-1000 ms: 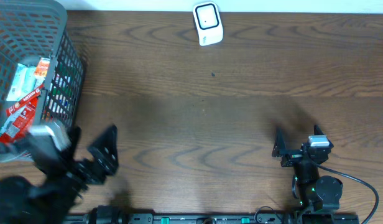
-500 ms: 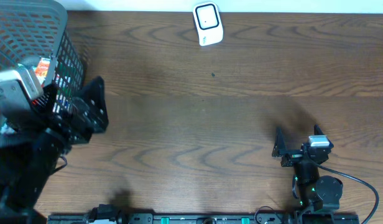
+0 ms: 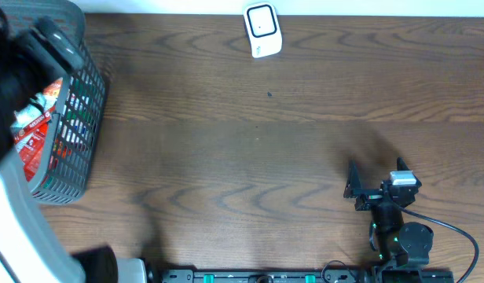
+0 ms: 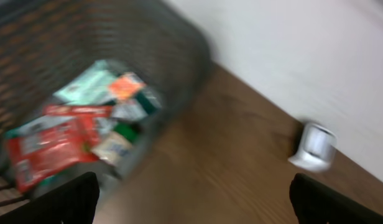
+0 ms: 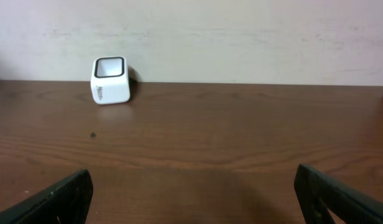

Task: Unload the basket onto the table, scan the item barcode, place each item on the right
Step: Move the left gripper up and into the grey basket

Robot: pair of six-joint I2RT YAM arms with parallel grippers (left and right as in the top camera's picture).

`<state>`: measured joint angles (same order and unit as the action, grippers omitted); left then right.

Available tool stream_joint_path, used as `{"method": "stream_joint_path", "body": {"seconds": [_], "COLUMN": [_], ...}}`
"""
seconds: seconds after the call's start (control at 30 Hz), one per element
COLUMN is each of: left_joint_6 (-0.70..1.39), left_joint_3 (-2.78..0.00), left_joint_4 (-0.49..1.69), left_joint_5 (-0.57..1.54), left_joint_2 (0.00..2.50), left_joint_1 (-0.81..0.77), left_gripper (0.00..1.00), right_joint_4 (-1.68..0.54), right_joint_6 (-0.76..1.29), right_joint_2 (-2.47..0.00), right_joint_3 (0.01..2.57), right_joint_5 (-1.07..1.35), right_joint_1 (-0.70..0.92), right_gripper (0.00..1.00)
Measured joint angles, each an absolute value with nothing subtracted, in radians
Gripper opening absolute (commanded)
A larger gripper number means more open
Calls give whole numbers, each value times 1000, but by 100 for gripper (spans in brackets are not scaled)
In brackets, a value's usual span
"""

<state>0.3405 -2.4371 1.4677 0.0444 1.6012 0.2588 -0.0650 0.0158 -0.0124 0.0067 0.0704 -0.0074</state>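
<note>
Dark brown wood-grain table (image 3: 226, 157) fills the overhead frame, white wall along its top edge. Grey plastic basket (image 3: 89, 102) stands on it at upper left. Small white box-shaped scanner (image 3: 262, 30) sits at top centre, near the wall. A tiny dark speck (image 3: 269, 95) lies just below the scanner.

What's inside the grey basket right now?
The grey basket holds piled packets: a red packet, a pale green packet, others too blurred to name. Whatever lies beneath the pile is hidden.
</note>
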Motion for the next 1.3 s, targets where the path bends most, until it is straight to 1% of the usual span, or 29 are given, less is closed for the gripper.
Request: {"method": "stream_joint_path", "body": {"seconds": [0.2,0.37,0.47,0.83,1.07,1.3], "left_joint_6": [339,287,235,158,144,123], "left_joint_3": [-2443,-2443,-2443,-2443,-2390,-2258], "left_joint_4": [1533,1598,1609,1612,1610,1571], "left_joint_5": [25,19,19,19,19,20], "left_joint_2": [1721,1791,1846,2035,2049,2049], "left_joint_1": [468,562,574,576,576,576], "left_gripper": [98,98,98,98,98,100], "right_joint_4": [-65,-65,-65,-65,-65,-65], "right_joint_6": [15,16,16,15,16,16], "right_joint_2": [-12,-12,-12,-12,-12,-12], "right_joint_3": [7,7,7,7,7,7], "right_joint_5": [70,70,71,70,70,70], "right_joint_1": [-7,-7,-7,-7,-7,-7], "right_gripper": [99,99,99,99,99,99]}}
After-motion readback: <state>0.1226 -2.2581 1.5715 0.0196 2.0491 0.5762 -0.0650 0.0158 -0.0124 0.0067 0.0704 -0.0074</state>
